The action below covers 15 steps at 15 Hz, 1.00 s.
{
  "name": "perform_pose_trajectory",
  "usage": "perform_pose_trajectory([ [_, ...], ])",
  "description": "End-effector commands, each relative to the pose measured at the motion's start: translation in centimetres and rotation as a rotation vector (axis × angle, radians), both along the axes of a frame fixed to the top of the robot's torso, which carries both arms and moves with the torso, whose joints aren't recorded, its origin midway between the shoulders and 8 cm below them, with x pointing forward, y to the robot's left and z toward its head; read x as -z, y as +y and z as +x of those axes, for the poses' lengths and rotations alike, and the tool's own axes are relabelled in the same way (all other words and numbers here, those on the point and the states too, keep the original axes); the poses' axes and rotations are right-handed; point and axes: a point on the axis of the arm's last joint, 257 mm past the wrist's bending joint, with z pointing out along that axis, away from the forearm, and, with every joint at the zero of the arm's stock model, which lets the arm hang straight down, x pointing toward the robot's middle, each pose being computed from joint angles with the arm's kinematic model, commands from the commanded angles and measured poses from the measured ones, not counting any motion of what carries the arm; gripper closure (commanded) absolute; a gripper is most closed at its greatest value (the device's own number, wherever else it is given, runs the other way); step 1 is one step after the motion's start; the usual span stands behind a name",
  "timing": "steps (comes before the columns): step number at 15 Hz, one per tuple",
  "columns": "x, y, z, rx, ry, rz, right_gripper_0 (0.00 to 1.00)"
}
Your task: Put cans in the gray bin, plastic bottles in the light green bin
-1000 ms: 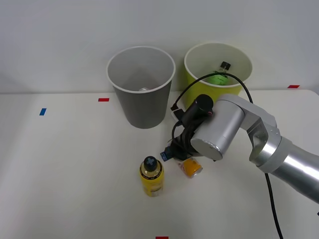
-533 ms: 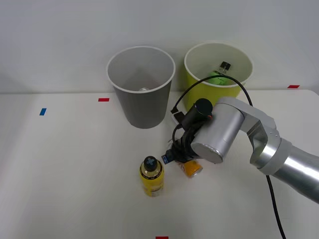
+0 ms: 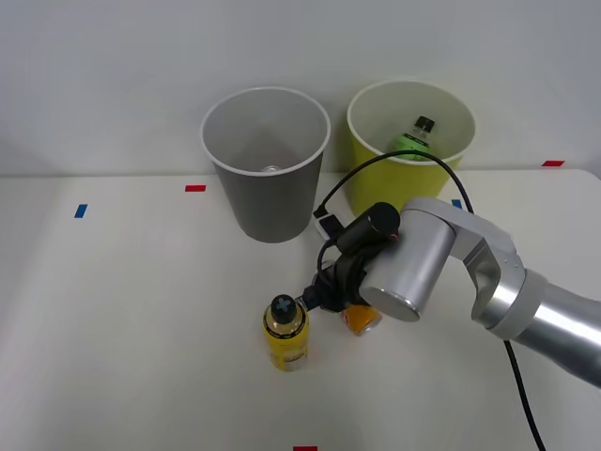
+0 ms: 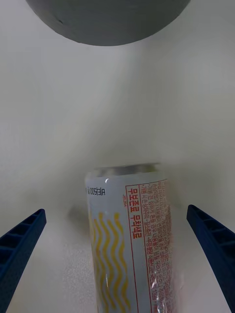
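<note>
My right arm (image 3: 488,272) is a run of brushed silver metal cylinders with a fat, rounded wrist housing. I see a black knob-like fitting (image 3: 368,224) on that housing and a thin black cable (image 3: 394,158) arching over it. My gripper's fingers (image 4: 22,244) are blue, ribbed plastic wedges tapering to points.

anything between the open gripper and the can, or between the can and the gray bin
Nothing visible. The can lies between the open right gripper's fingers, with bare table up to the gray bin. The yellow bottle stands beside the can, off that path.
</note>
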Motion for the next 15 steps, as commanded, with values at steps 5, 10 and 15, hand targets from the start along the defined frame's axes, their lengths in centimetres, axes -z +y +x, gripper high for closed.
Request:
perform_pose_trajectory([
  [5,0.3,0.1,0.6,0.012,-0.013,0.008,0.0],
  [10,0.8,-0.2,1.8,0.026,-0.034,0.009,0.0],
  [15,0.6,-0.4,1.7,0.011,-0.041,0.0,0.18],
])
